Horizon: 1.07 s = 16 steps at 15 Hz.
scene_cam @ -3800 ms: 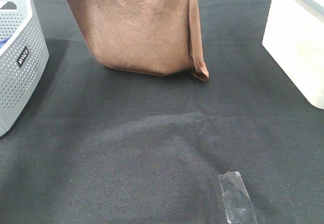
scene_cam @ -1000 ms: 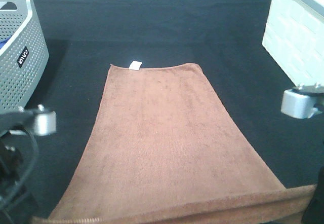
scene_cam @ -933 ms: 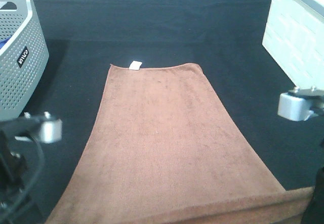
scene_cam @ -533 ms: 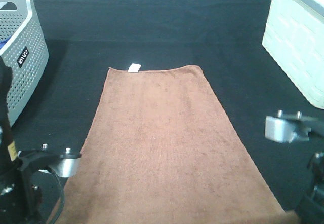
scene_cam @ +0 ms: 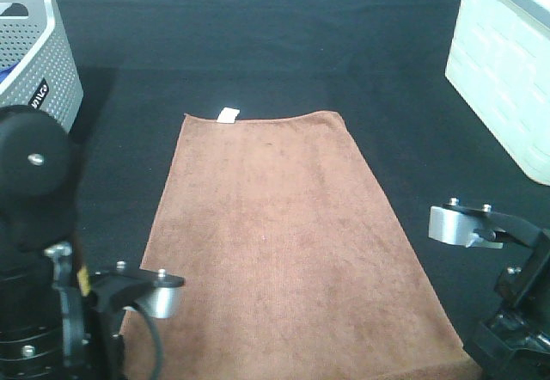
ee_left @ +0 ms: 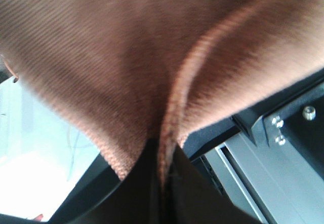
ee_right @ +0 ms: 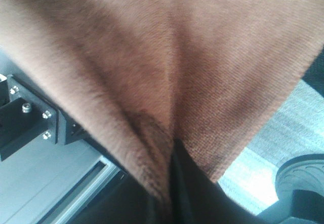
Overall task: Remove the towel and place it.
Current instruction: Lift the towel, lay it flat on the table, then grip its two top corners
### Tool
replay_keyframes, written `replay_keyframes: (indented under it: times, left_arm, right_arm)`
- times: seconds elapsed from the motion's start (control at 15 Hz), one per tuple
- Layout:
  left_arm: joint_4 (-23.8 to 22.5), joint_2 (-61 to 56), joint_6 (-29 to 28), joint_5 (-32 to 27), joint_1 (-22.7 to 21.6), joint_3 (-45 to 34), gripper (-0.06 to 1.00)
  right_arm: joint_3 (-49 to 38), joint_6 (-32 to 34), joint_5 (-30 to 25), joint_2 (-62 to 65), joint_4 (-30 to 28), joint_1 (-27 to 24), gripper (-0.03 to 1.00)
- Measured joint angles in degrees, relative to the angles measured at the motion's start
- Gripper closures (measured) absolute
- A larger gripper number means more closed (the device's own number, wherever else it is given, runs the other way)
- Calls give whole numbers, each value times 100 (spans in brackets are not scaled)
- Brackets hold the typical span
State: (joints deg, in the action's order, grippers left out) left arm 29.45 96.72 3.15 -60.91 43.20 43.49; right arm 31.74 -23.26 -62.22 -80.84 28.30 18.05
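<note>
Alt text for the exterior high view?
Brown towel lies spread on a black tabletop, white tag at its far edge. Left arm and right arm flank its near corners; grey perforated basket far left, white box far right.

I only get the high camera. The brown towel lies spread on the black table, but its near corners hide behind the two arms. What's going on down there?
Observer: The left wrist camera shows the left tool shut on the towel, with its stitched edge running in between the jaws.
Visitor: And on the right side?
Observer: The right wrist camera shows the right tool pinching it too; the cloth bunches up at the grip.
</note>
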Motion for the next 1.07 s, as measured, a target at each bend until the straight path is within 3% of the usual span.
replay_keyframes:
  times: [0.13,0.2,0.27,0.4,0.47,0.6,0.87,1.07]
  left_arm:
    - [11,80,-11,46,69,166,93]
    - [97,80,-109,92,69,246,86]
    - [178,80,-218,92,69,246,77]
    - [246,86,-464,40,69,246,47]
    - [246,86,-464,40,69,246,47]
    - [252,86,-527,-103,69,246,21]
    - [149,92,-470,-229,57,561,17]
    - [-653,92,-476,-229,-390,1438,17]
  right_arm:
    - [0,-11,0,-11,11,0,86]
    - [0,-11,0,-11,17,0,71]
    - [0,0,0,-11,17,0,58]
    - [0,63,0,-11,17,0,33]
    - [0,63,0,-11,17,0,33]
    - [6,74,-6,-11,-6,0,20]
    - [498,321,97,-23,-315,-69,18]
    - [1432,487,109,-40,-498,-751,19]
